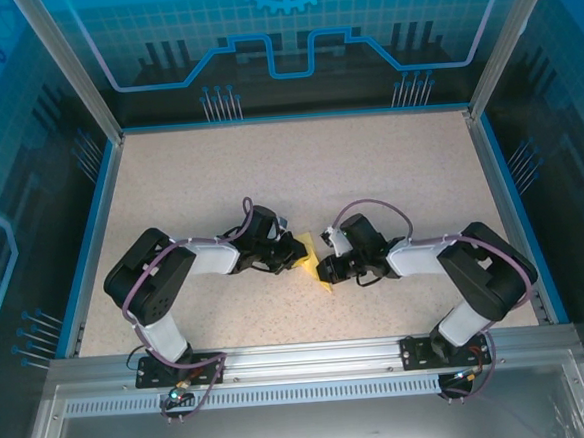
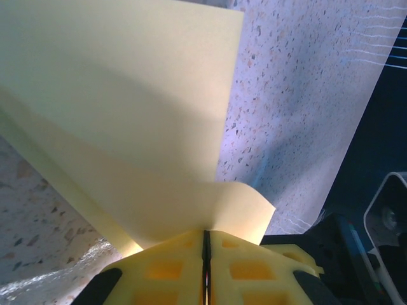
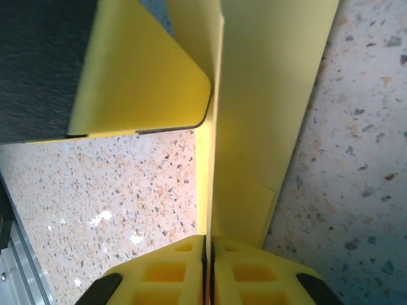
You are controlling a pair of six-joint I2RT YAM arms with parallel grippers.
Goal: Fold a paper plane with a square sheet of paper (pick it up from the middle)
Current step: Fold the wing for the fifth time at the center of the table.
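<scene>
Count: one square sheet of paper (image 1: 308,252), pale yellow; two arms; one speckled counter (image 1: 269,170).

Position of sheet: it is sitting between the two wrists, over the near middle of the counter, with the left arm (image 1: 190,261) reaching in from one side and the right arm (image 1: 425,255) from the other. Whether the sheet is touching the counter cannot be told from above.

Left jaws: they are pressing together with the sheet's edge (image 2: 127,114) caught in the narrow slit between them. The paper is fanning up and away from the pads, and one corner beside the grip is curling over.

Right jaws: they are likewise pressing together and pinching the sheet (image 3: 261,127), which is running edge-on straight out of the slit. The paper is appearing doubled here, two layers lying close together along a crease, with a small corner of one layer showing just beside the pads.

Both pairs are gripping the same sheet at once, from opposite sides.
</scene>
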